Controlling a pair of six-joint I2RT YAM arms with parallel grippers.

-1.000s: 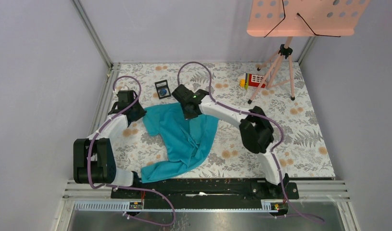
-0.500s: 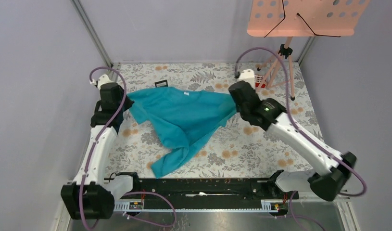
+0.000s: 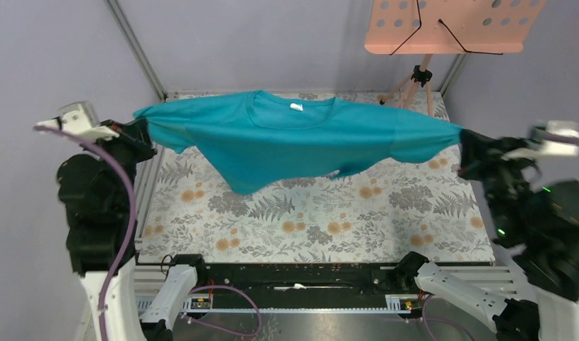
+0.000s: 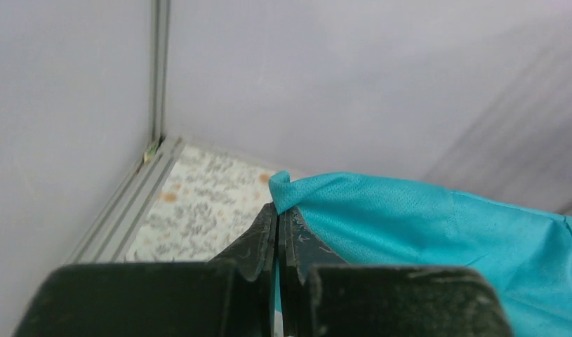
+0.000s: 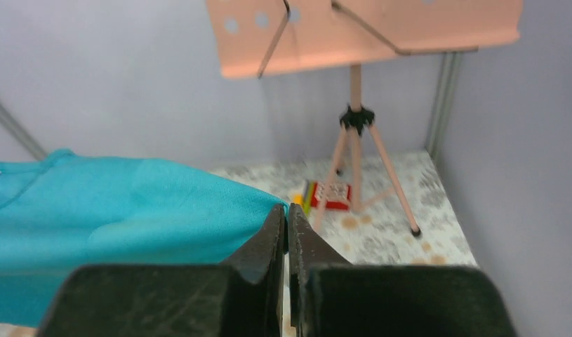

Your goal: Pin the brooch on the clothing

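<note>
T-shirt (image 3: 293, 142) now aloft, seemingly taut, between left fingers (image 4: 258, 242), right fingers (image 5: 265, 242)

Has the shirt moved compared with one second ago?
Yes. The shirt rose and shifted toward the back wall: it lay crumpled on the table, now hangs stretched above it between the left claw and right claw.

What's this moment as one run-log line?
teal T-shirt: stretched in air above floral table | left gripper: shut on one sleeve | right gripper: shut on other sleeve | brooch: not in view | pinning: not done
</note>
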